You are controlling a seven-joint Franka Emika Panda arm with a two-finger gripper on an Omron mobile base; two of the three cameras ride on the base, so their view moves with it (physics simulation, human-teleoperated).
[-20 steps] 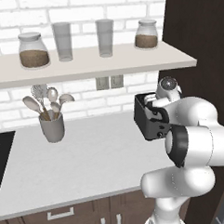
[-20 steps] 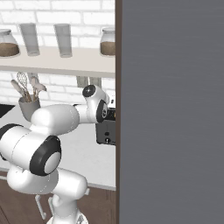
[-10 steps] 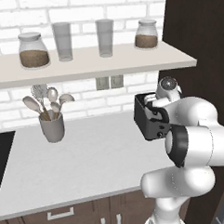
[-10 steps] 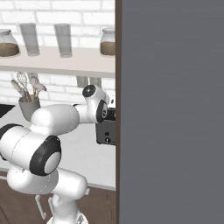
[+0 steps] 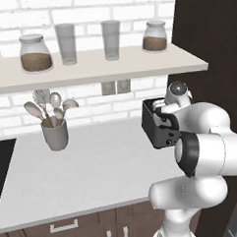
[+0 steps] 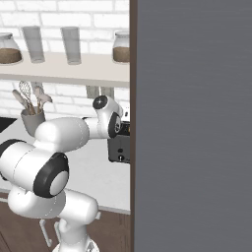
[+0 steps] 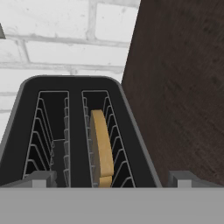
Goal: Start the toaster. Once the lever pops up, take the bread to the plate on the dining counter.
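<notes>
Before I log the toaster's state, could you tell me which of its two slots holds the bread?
In the hand view, the right-hand slot, the one nearer the dark wood panel, holds the tan bread standing on edge. The left-hand slot of the toaster shows only its wire guides.

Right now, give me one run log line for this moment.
gripper: open, above toaster | bread: in right slot | left slot: empty

I am seeing no change between the earlier pictures and now. In both base views the arm is sitting in the same pose over the toaster (image 5: 157,124), and the cameras are not shifting either. I am not finding anything on the worktop (image 5: 93,166) or the shelf (image 5: 88,68) that is standing differently than a second ago.
</notes>
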